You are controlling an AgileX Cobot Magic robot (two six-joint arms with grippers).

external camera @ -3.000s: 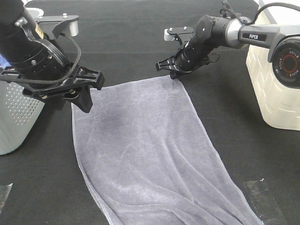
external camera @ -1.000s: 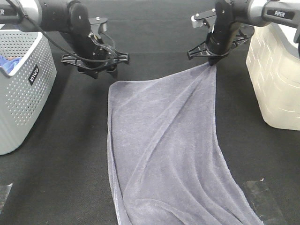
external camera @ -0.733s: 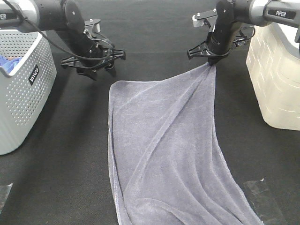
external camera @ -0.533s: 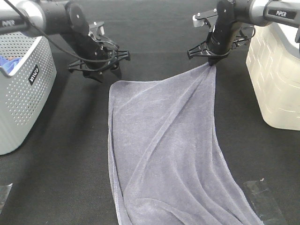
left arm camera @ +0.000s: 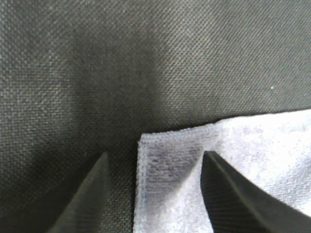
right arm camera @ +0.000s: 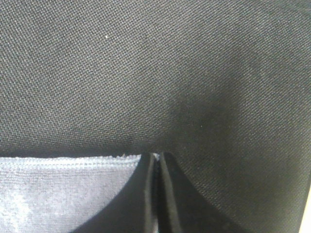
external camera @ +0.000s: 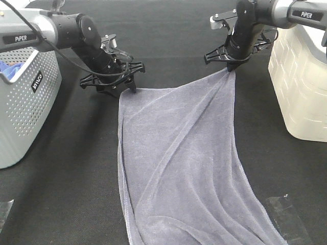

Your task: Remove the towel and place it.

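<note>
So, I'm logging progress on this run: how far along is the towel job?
Done: the right gripper is shut on one far corner of the towel, with creases drawn toward it. In hand: the left gripper is open, its fingers either side of the other far corner, not yet closed. Left: pinch that corner, lift, and place the towel; most of it lies spread on the black table.

The towel runs off the lower edge of the high view, so the end farthest from the right hand is unseen. The corner inside that hand vanishes between its pressed fingers. The fingers of the left hand are cut off at their bases; whether their tips touch the counter cannot be told.
</note>
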